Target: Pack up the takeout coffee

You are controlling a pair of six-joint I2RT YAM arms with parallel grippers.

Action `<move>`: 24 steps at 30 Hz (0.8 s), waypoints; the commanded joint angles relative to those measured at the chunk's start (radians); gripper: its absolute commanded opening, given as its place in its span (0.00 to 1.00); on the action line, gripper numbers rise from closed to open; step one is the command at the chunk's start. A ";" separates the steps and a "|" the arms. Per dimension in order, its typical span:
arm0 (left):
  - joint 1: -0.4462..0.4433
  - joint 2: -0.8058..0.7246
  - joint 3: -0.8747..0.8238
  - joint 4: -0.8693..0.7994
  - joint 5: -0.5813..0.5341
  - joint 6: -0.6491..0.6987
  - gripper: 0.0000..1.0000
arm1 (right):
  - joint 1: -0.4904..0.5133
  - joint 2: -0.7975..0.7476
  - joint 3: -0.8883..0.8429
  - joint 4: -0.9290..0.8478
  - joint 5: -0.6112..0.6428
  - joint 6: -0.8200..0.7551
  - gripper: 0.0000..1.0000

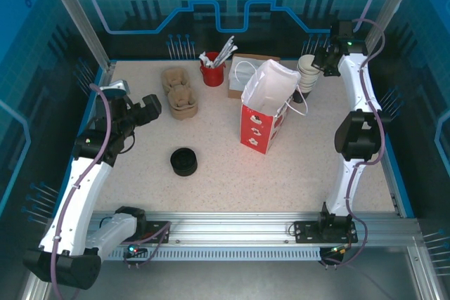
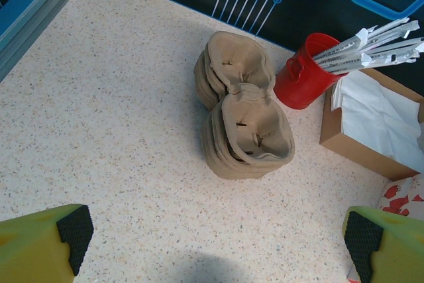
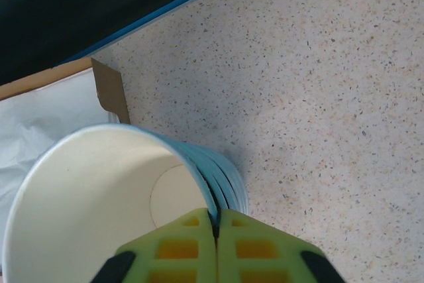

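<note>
The takeout coffee is out of view. A stack of white paper cups [image 1: 307, 72] stands at the back right. My right gripper [image 1: 320, 58] hangs over it. In the right wrist view that gripper [image 3: 215, 220] is shut on the rim of the top cup [image 3: 86, 190], one finger inside and one outside, with the lower cups' rims [image 3: 230, 180] fanned beneath. A black stack of lids [image 1: 184, 161] sits left of centre. A red and white paper bag [image 1: 264, 114] stands open mid-table. My left gripper [image 1: 150, 107] [image 2: 222, 230] is open and empty above bare table, short of the carriers.
Stacked brown pulp cup carriers [image 1: 180, 93] [image 2: 242, 120] lie at the back left. Beside them is a red tub of wrapped sticks [image 1: 212, 72] [image 2: 305, 77]. A cardboard napkin box [image 1: 242, 75] [image 2: 371, 124] sits behind the bag. A blue rim [image 1: 98, 96] edges the table.
</note>
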 commanded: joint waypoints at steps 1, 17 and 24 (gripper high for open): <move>-0.003 0.002 0.002 0.001 -0.012 0.022 0.99 | 0.013 0.006 0.050 -0.041 -0.011 -0.014 0.03; -0.003 -0.026 0.063 -0.055 0.016 0.022 0.99 | 0.031 -0.149 0.226 -0.187 -0.002 -0.063 0.01; -0.004 -0.063 0.096 -0.115 0.056 0.023 0.99 | 0.031 -0.260 0.270 -0.270 0.028 -0.089 0.00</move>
